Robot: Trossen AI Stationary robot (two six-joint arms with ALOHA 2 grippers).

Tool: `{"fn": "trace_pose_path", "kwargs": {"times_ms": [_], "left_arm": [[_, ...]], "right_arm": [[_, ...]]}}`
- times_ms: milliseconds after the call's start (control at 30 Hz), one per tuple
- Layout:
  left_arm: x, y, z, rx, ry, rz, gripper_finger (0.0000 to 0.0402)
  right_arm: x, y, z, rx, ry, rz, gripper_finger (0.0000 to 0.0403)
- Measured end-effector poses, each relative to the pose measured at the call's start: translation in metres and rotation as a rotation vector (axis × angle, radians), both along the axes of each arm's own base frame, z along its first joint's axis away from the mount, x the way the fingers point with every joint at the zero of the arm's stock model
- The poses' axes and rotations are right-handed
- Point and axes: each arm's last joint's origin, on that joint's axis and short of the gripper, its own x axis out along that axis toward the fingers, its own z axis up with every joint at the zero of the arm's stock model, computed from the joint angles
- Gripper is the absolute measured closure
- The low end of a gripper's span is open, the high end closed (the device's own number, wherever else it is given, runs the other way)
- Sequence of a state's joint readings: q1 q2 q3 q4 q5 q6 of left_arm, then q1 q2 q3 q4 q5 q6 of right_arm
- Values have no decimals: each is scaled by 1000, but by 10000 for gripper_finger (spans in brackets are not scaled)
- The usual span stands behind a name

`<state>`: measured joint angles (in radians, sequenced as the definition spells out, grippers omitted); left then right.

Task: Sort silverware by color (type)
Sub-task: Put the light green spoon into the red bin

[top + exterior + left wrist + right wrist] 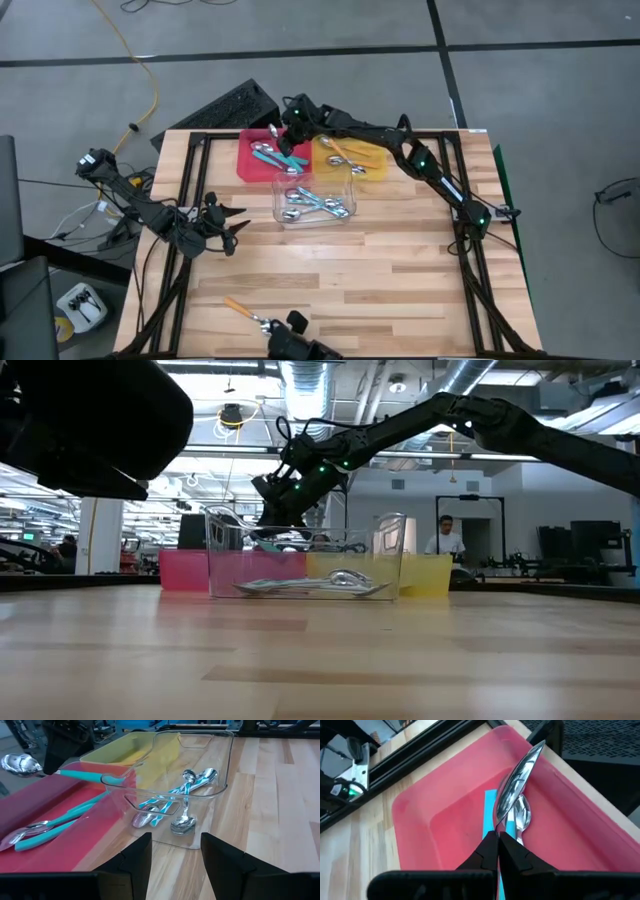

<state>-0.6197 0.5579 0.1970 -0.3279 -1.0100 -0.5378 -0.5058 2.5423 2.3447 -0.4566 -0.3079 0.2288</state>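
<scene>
Silverware is spread over three trays at the far side of my table (400,290): teal-handled spoons (266,154) lie in the red tray (248,160), orange-handled spoons (342,160) in the yellow tray (375,160), and pale blue-handled spoons (318,203) in the clear tray (282,190), which stands just in front of the other two. One more orange-handled spoon (243,310) lies near the table's front edge, well apart from both arms. My right gripper (498,837) hangs over the red tray with its fingers pressed together on a teal-handled spoon (516,777), pinching it near the neck so that the shiny bowl juts forward past the fingertips and the teal handle runs back under them. In the right wrist view a second spoon's bowl (521,817) lies on the tray floor directly beneath the held one. The left wrist view shows the held spoon (20,765) raised above the red tray, clear of the two teal spoons (45,831) lying in it. My left gripper (172,857) waits raised at the table's left side, its fingers spread and holding nothing, pointing toward the clear tray but apart from it. In the low view a person (446,535) shows in the room behind the table.
</scene>
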Motion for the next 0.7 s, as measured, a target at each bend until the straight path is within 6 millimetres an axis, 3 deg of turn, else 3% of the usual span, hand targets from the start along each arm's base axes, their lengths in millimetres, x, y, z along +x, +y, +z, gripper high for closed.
{"fn": "trace_pose_path", "kwargs": {"times_ms": [700], "left_arm": [[0, 0, 0, 2, 1, -1, 246]], "right_arm": [[7, 14, -2, -98, 60, -102, 378]]}}
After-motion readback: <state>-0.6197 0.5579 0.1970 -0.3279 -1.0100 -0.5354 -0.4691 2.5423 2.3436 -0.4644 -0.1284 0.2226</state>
